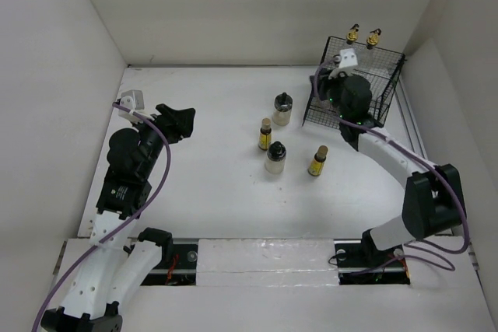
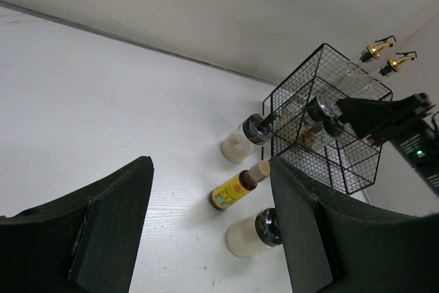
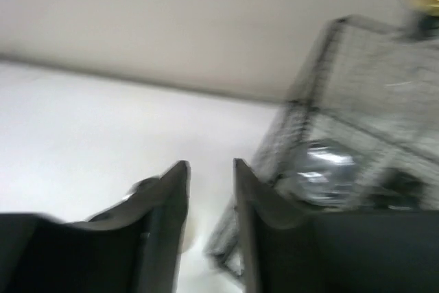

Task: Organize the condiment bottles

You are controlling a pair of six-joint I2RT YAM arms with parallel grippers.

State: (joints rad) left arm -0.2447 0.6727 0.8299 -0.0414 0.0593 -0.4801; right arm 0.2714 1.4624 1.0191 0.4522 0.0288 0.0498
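Two black-capped jars (image 1: pixel 282 109) and two yellow bottles (image 1: pixel 264 134) stand loose near the middle of the table (image 1: pixel 202 207). Two gold-pourer bottles (image 1: pixel 354 33) rise from the black wire rack (image 1: pixel 389 83) in the far right corner. My right gripper (image 3: pixel 209 224) hovers at the rack's left side, fingers nearly together, with nothing in the narrow gap. My left gripper (image 1: pixel 183 118) hangs well to the left, spread wide and empty.

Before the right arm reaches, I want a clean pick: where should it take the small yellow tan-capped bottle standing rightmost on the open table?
Probably across the body of the small yellow tan-capped bottle, below its narrow neck, coming down from above. It stands upright, apart from the squat black-capped jar nearest it, leaving room either side.
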